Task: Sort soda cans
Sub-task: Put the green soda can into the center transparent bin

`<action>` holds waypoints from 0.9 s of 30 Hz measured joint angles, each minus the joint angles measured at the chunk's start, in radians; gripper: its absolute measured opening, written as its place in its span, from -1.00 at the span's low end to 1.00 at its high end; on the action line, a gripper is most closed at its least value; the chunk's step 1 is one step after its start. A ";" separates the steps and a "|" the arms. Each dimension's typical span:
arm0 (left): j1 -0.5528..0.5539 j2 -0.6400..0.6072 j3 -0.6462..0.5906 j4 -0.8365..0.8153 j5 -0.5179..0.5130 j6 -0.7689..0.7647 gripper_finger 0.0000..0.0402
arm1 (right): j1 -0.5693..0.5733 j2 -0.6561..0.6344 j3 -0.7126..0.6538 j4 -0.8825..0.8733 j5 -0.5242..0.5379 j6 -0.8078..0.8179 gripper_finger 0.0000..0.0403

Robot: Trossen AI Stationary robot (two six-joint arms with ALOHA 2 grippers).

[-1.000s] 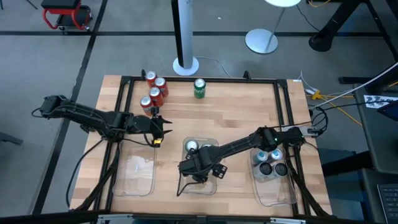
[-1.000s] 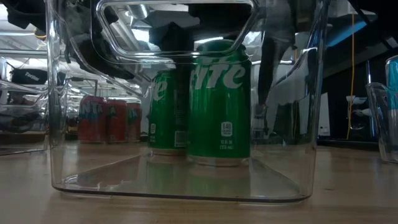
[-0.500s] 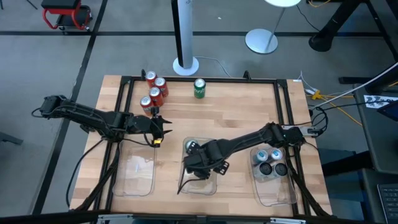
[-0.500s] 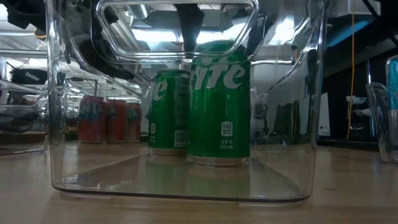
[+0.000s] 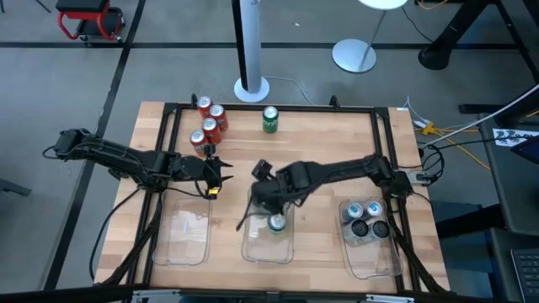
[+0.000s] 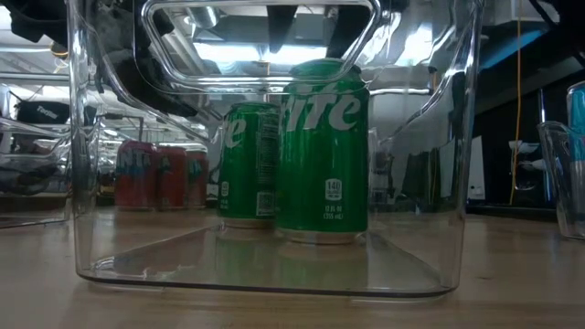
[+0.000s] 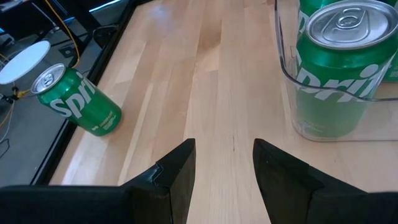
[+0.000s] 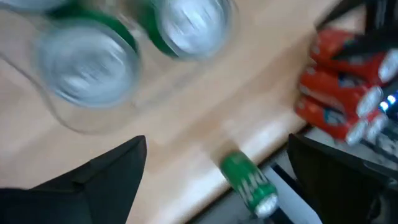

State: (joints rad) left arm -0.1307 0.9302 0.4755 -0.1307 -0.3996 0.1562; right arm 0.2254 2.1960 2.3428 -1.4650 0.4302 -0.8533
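Above the far end of the middle tray [image 5: 268,244], the right gripper [image 5: 259,171] is wide open and holds nothing. Three green cans [image 5: 275,223] stand inside this tray. The left gripper [image 5: 221,172], also open, waits near the red cans [image 5: 209,123]; one green can [image 5: 269,119] stands far on the tabletop [image 5: 328,143].

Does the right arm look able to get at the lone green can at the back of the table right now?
Probably yes. The right end effector is open and empty above the middle tray, and bare wood lies between it and the lone green can.
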 joint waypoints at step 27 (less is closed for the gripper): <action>0.000 0.000 0.000 -0.039 0.000 -0.006 -0.24 | -0.446 0.000 -0.001 0.164 0.024 -0.228 0.98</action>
State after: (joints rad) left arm -0.1307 0.9302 0.4755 -0.1700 -0.3996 0.1497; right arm -0.2203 2.1960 2.3421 -1.3008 0.4538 -1.0809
